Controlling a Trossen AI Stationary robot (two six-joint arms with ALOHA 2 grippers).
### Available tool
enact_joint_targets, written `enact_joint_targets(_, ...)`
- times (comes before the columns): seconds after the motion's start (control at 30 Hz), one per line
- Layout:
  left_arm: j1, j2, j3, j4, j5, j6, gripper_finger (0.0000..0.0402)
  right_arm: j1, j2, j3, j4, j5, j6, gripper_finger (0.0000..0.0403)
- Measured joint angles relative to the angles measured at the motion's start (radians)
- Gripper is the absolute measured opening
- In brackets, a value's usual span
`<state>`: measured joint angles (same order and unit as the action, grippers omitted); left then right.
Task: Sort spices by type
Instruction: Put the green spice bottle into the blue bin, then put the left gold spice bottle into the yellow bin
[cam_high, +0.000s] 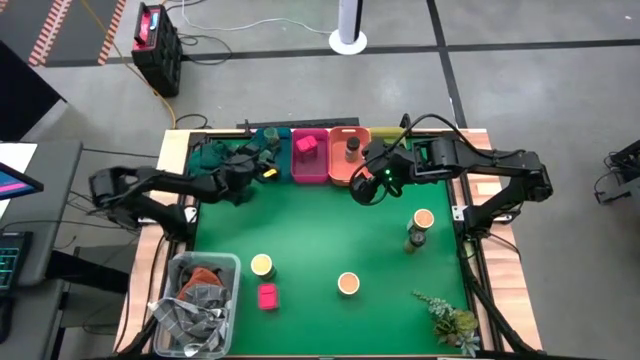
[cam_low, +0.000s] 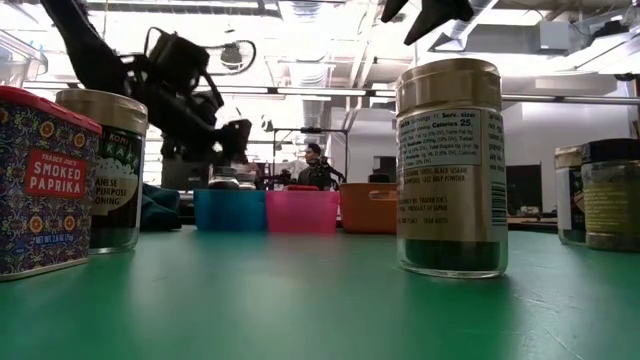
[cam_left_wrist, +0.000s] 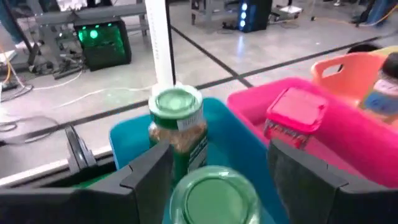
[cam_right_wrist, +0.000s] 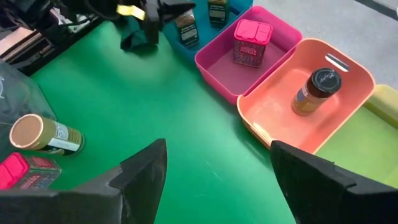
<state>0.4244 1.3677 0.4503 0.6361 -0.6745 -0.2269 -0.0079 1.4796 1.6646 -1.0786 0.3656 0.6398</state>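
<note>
At the far edge stand a blue bin (cam_high: 268, 148), a pink bin (cam_high: 310, 165) with a pink box (cam_right_wrist: 252, 38) in it, and an orange bin (cam_high: 345, 165) with a dark-lidded jar (cam_right_wrist: 317, 90). Two green-lidded jars (cam_left_wrist: 177, 118) (cam_left_wrist: 214, 196) stand in the blue bin. My left gripper (cam_left_wrist: 219, 152) hovers open at that bin, its fingers on either side of the nearer jar and apart from it. My right gripper (cam_right_wrist: 217, 149) hangs open over the green mat in front of the orange bin, with nothing between its fingers. Loose spices stand on the mat: tan-lidded jars (cam_high: 262, 265) (cam_high: 348, 284) (cam_high: 423, 218), a pink box (cam_high: 267, 296), a dark jar (cam_high: 416, 240).
A yellow bin (cam_right_wrist: 373, 121) stands to the right of the orange one. A clear tub of cloth and oddments (cam_high: 195, 300) fills the near left corner, a green sprig (cam_high: 450, 320) the near right. Bare green mat (cam_high: 330, 225) lies in the middle.
</note>
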Motion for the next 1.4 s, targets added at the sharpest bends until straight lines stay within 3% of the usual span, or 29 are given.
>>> enact_joint_targets(0.17, -0.054, -0.179, 0.020, -0.049, 0.008, 0.089, 0.0248, -0.001, 0.000, 0.000, 0.008, 0.000, -0.010, 0.0310)
enact_joint_targets(0.27, -0.105, -0.277, 0.078, -0.170, 0.094, 0.158, 0.0248, -0.001, 0.013, 0.000, 0.010, 0.000, -0.014, 0.0310)
enact_joint_targets(0.4, -0.191, -0.366, 0.212, -0.481, 0.324, 0.227, 0.0248, 0.020, 0.048, 0.000, 0.040, -0.003, -0.020, 0.0310)
enact_joint_targets(0.5, -0.253, -0.387, 0.347, -0.748, 0.485, 0.179, 0.0248, 0.043, 0.085, 0.000, 0.043, -0.008, -0.016, 0.0310)
enact_joint_targets(0.67, -0.331, -0.344, 0.563, -1.243, 0.632, 0.001, 0.0248, 0.091, 0.129, -0.001, 0.032, -0.009, -0.012, 0.0310)
enact_joint_targets(0.77, -0.389, -0.317, 0.631, -1.421, 0.711, -0.079, 0.0248, 0.116, 0.146, 0.000, 0.039, -0.004, -0.012, 0.0310)
enact_joint_targets(1.0, -0.537, -0.251, 0.643, -1.500, 0.774, -0.207, 0.0262, 0.164, 0.163, 0.000, 0.040, 0.056, 0.048, 0.0310)
enact_joint_targets(1.4, -0.648, -0.006, 0.643, -1.491, 0.815, -0.234, 0.0380, 0.289, 0.163, 0.000, -0.037, 0.141, 0.186, 0.0310)
